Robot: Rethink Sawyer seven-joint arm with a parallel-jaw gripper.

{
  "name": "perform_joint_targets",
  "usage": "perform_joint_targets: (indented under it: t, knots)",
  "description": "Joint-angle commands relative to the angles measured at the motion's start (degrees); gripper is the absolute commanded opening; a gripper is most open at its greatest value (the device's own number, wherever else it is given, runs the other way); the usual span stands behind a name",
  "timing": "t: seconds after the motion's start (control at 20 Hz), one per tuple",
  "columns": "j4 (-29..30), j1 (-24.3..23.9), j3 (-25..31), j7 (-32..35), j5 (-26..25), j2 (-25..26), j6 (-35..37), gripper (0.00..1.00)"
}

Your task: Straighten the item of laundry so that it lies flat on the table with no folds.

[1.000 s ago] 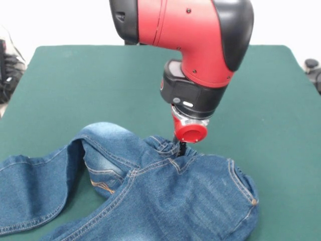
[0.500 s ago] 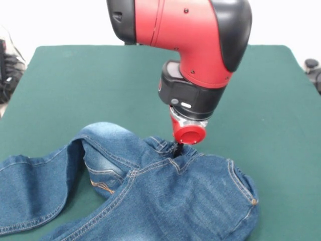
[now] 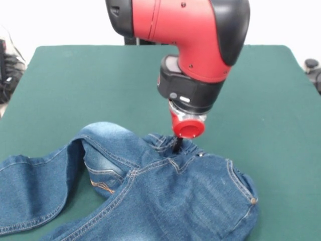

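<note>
The gripper (image 3: 178, 145) met the bunched waistband of the jeans (image 3: 150, 191) at the near side of the counter (image 3: 90, 85), grip state indeterminable, with the garment folded and crumpled, so most straightening apparently remained.

Gripper (image 3: 178, 143) is poking down into the bunched waistband of the jeans (image 3: 165, 196), which lie rumpled on the green tabletop (image 3: 75, 85).

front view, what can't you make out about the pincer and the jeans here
- Pincer: open or shut unclear; the red wrist cap and bunched denim hide it.
- Jeans: legs and hems cut off by the bottom and left edges.
- Table: near edge out of frame.
</note>
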Motion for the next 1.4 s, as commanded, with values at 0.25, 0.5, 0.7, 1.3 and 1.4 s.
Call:
perform_joint_targets:
  t: [0.25,0.5,0.7,1.3,1.4]
  knots:
    - [23.4,-3.5,12.4,-1.7,-1.1,-7.9,11.1,0.0]
    - [29.3,-4.1,13.5,0.5,-1.3,-10.8,12.5,0.0]
    - [31.6,-4.4,14.8,3.2,-0.9,-10.8,10.9,0.0]
    - [35.8,-2.7,16.8,10.4,2.4,-11.9,9.8,0.0]
    - [36.3,-2.5,17.1,11.2,2.9,-12.3,10.0,0.0]
